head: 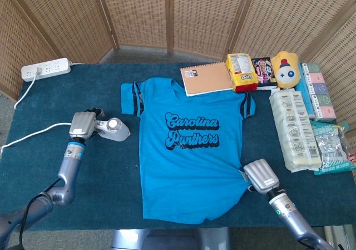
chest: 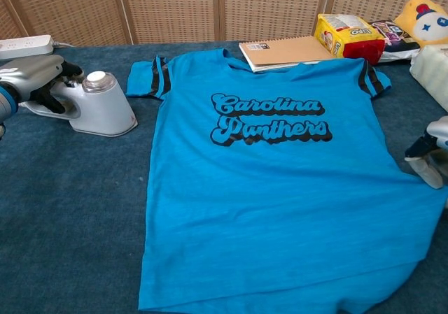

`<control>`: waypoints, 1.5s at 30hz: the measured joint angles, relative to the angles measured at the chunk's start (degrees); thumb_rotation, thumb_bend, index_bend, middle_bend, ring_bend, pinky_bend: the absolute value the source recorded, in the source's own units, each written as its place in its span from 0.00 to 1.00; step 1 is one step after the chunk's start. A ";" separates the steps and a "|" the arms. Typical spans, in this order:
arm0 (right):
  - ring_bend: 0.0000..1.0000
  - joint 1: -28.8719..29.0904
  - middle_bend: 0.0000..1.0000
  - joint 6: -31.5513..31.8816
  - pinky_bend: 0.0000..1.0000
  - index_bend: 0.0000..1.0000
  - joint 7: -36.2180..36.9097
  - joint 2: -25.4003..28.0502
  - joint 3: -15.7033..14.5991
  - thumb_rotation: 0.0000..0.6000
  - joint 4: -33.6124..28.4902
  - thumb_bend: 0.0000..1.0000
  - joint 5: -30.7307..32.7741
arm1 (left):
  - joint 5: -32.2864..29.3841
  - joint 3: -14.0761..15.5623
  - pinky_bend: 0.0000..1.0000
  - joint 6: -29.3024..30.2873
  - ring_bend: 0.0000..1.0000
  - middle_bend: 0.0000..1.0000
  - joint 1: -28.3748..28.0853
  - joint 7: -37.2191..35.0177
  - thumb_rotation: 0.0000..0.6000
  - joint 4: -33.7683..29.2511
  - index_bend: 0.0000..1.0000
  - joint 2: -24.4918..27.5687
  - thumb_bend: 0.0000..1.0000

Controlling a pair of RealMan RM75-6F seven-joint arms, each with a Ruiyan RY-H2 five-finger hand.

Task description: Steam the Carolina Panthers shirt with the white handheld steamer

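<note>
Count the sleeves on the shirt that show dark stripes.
2: the left sleeve near the white steamer, and the right sleeve below the yellow snack bag.

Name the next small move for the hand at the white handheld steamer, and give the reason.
Probably lift: the left hand is wrapped around the handle of the white handheld steamer, which sits on the table beside the blue Carolina Panthers shirt, not over it. The right hand presses the shirt's side edge.
</note>
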 measured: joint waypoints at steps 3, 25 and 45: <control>0.64 -0.05 0.65 0.13 0.69 0.71 0.07 0.12 0.11 1.00 -0.09 0.32 0.20 | -0.06 0.09 0.67 -0.71 0.52 0.52 -0.23 -0.72 0.97 0.56 0.47 -0.20 0.43; 0.65 -0.28 0.65 0.85 0.69 0.71 0.56 0.50 0.40 1.00 -0.20 0.32 0.69 | 7.29 3.55 0.72 3.45 0.60 0.62 1.47 -13.02 0.99 -5.03 0.52 3.62 0.44; 0.65 -0.49 0.65 1.46 0.69 0.71 0.02 0.87 0.50 1.00 -0.97 0.32 0.73 | 13.60 4.97 0.72 14.86 0.60 0.62 3.86 -21.24 0.98 -4.66 0.52 2.60 0.44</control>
